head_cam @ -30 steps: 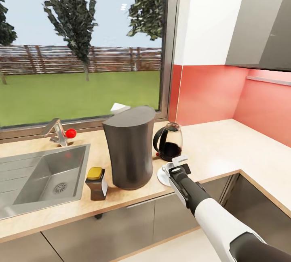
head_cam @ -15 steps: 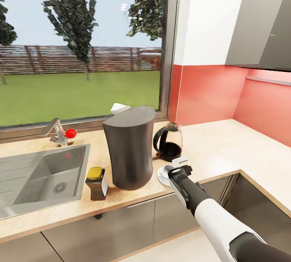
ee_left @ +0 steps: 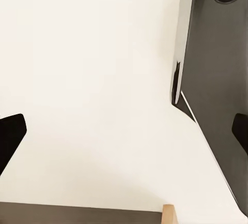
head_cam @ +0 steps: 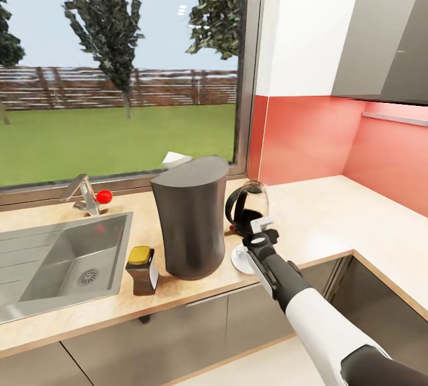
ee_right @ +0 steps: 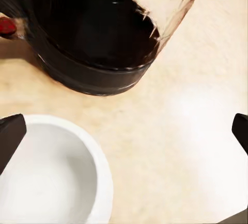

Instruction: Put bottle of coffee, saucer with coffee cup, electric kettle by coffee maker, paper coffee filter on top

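We reach our right arm forward from the lower right of the head view, and our right gripper point(head_cam: 263, 232) hangs just over the far side of the saucer point(head_cam: 239, 259), between it and the electric kettle point(head_cam: 247, 207). In the right wrist view its two dark fingertips point(ee_right: 10, 133) sit far apart at opposite edges of the picture with bare counter between them, so its jaws are spread wide and hold nothing. We cannot tell whether either finger touches the cup or the saucer.

That same wrist view shows the coffee cup point(ee_right: 54, 175) as a white round rim seen from above, mouth up, close by one fingertip. We cannot make out which way its handle points.

Just beyond the cup stands the kettle, upright on its black base with dark liquid in the glass. In the head view its black loop handle faces about 9 o'clock, toward the coffee maker point(head_cam: 191, 217).

The coffee maker stands upright on the kitchen countertop point(head_cam: 333, 219), long axis vertical, at about 9 o'clock from the saucer. The bottle of coffee point(head_cam: 141, 270) stands upright near it on the sink point(head_cam: 59, 255) side, yellow lid up. A corner of the paper coffee filter point(head_cam: 176, 158) peeks over the coffee maker's far top edge.

Our left gripper point(ee_left: 124, 131) shows two dark fingertips set wide apart, empty, over a pale surface.
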`<state>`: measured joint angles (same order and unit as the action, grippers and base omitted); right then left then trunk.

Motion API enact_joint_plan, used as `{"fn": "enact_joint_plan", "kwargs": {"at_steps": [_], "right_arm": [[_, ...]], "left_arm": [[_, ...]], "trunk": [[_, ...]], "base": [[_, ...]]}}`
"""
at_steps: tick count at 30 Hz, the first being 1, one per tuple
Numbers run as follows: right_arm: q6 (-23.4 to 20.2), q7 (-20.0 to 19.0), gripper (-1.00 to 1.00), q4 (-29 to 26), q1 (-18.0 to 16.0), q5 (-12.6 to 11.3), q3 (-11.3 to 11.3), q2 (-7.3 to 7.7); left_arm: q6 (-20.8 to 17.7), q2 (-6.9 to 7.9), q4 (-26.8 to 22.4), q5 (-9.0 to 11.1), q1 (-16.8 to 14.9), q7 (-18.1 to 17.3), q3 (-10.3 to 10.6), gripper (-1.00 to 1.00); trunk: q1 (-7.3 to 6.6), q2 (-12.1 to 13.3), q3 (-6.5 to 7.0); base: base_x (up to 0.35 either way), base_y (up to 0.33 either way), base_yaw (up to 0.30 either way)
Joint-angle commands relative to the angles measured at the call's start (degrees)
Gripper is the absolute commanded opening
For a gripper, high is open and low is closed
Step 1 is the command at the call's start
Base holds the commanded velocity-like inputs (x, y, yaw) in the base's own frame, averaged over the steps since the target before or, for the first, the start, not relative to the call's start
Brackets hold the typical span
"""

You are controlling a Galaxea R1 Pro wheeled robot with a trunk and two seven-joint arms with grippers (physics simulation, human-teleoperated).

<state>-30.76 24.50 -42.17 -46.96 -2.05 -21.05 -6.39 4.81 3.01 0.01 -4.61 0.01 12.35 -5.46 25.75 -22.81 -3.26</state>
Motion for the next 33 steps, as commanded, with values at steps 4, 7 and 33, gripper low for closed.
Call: {"fn": "enact_joint_plan", "kwargs": {"at_steps": [4,7,33], "right_arm": [[-0.4,0.4,1.00,-0.7,-0.1,-0.2,-0.3,-0.01],[-0.4,0.4,1.00,-0.9,-0.1,-0.2,-0.3,0.00],[-0.5,0.4,1.00,-8.3,-0.1,-0.2,-0.3,0.06]], "left_arm": [[0.2,-0.02,0.0,-0.5,0.0,0.1,-0.4,1.00],[0.2,-0.02,-0.1,-0.5,0.0,0.1,-0.4,1.00],[0.3,-0.07,-0.5,-0.4,0.0,0.0,-0.8,1.00]], "trunk": [[0.04,-0.1,-0.12],[0.04,-0.1,-0.12],[0.04,-0.1,-0.12]], "base": [[0.000,0.000,0.000],[0.000,0.000,0.000],[-0.133,-0.123,0.000]]}}
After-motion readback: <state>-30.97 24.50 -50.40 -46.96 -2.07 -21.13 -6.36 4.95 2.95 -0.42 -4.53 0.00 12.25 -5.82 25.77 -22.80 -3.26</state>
